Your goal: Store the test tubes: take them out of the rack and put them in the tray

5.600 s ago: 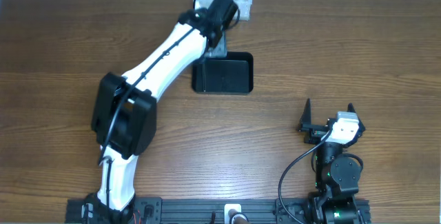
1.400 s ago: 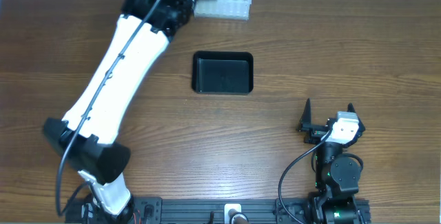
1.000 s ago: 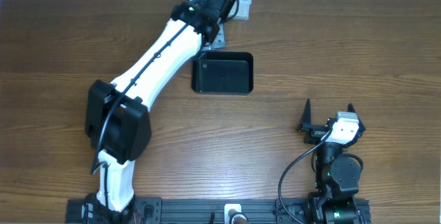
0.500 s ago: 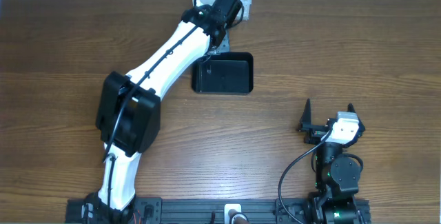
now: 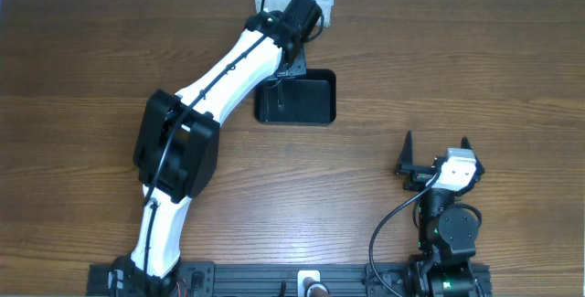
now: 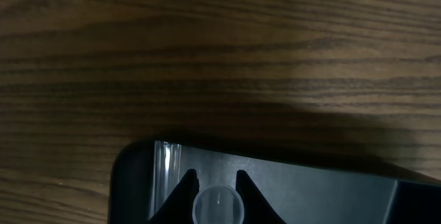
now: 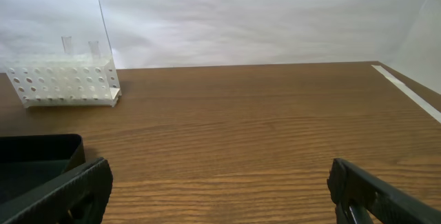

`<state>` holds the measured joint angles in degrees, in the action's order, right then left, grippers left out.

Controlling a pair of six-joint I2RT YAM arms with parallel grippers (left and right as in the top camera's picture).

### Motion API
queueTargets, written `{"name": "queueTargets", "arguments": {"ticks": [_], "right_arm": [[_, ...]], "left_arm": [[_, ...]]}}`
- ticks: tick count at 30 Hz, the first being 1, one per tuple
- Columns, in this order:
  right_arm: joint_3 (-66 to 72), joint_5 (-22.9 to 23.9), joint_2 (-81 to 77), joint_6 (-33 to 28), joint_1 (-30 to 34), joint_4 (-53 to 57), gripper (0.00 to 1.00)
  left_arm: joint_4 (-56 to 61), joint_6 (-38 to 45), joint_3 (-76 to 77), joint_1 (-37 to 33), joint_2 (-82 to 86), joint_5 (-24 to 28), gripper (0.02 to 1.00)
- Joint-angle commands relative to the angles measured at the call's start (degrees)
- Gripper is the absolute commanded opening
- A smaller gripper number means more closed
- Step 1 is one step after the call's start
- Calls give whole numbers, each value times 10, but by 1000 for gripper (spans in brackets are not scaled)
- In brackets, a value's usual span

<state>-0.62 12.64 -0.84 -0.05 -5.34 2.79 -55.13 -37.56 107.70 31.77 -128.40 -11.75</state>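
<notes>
The left gripper point(image 6: 218, 177) is clamped narrowly on a clear test tube point(image 6: 219, 205). It holds the tube just above the inside of the black tray point(image 6: 131, 182), at a corner on the side facing the white rack point(image 7: 65, 80). The rack stands just beyond the tray, with two more tubes point(image 7: 67, 43) upright in it. One tube already lies in the tray, so the task is under way: the held tube is to be released, and at least two are left to fetch. The right gripper point(image 5: 437, 138) rests wide open, well apart from the tray.
</notes>
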Motion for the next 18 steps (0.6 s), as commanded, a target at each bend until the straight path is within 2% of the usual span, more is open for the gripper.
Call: {"name": "queueTargets", "arguments": {"ticks": [1, 8, 10, 18], "right_arm": [[3, 7, 5, -2, 2, 0, 991], [3, 7, 5, -2, 2, 0, 993], [3, 7, 5, -2, 2, 0, 993], [3, 7, 5, -2, 2, 0, 993]], "left_arm": [[-7, -2, -1, 0, -16, 13, 71], [-25, -2, -1, 0, -17, 15, 121], [-26, -2, -1, 0, -17, 15, 176], [-26, -2, -1, 1, -10, 21, 297]]}}
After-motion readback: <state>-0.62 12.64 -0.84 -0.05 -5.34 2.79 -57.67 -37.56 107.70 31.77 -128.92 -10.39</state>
